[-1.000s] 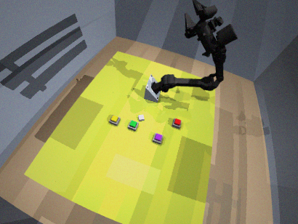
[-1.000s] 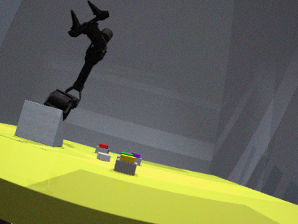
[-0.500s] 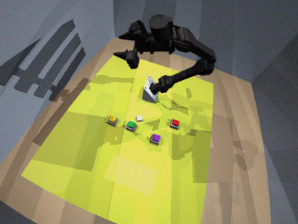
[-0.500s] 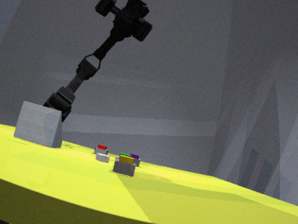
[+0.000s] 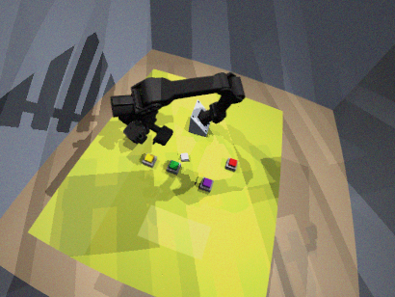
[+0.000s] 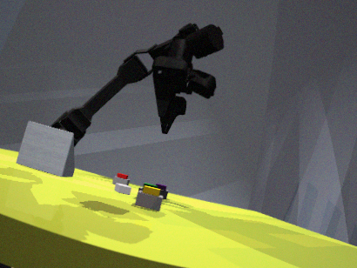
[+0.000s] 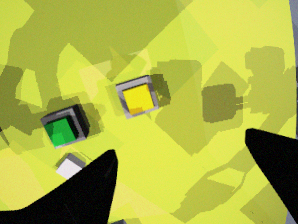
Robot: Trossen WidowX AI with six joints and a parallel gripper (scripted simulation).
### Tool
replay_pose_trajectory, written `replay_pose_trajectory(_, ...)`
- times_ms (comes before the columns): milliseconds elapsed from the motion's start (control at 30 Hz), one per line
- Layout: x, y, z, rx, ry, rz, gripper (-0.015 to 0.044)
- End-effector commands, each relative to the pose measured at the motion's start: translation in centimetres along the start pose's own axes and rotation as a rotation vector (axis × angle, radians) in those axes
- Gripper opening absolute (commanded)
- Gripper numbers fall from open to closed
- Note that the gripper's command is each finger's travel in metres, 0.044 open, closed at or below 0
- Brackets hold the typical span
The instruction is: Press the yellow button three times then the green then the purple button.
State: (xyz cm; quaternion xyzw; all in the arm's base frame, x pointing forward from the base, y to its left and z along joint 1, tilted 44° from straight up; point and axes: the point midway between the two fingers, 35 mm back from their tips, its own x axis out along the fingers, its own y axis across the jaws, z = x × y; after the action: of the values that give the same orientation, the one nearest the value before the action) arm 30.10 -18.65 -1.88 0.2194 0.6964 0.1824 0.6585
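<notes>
The yellow button (image 5: 149, 158) (image 6: 151, 190) (image 7: 137, 99) sits on a grey base, its cap raised. The green button (image 5: 174, 165) (image 7: 61, 131) stands beside it, mostly hidden behind it in the exterior view. The purple button (image 5: 207, 183) (image 6: 162, 187) is further along. My gripper (image 5: 150, 136) (image 7: 180, 146) is open and empty, pointing down, high above the table near the yellow button and touching nothing. In the wrist view the yellow button lies above the gap between the fingertips, left of its middle.
A red button (image 5: 232, 163) (image 6: 122, 176) stands to the right in the top view. A small white block (image 5: 185, 157) (image 6: 123, 188) (image 7: 69, 167) lies close to the green button. The grey wedge-shaped mount (image 6: 45, 149) stands at the arm's base.
</notes>
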Motion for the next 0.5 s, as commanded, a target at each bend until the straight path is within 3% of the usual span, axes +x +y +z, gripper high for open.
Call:
replay_pose_trajectory(0, 3.2, 1.3, 0.7, -0.108, 0.033, 0.168, 0.04)
replay_pose_trajectory(233, 3.3, 1.4, 0.7, -0.111, 0.034, 0.174, 0.04)
replay_pose_trajectory(467, 9.2, 2.5, 0.5, -0.112, 0.033, 0.176, 0.0216)
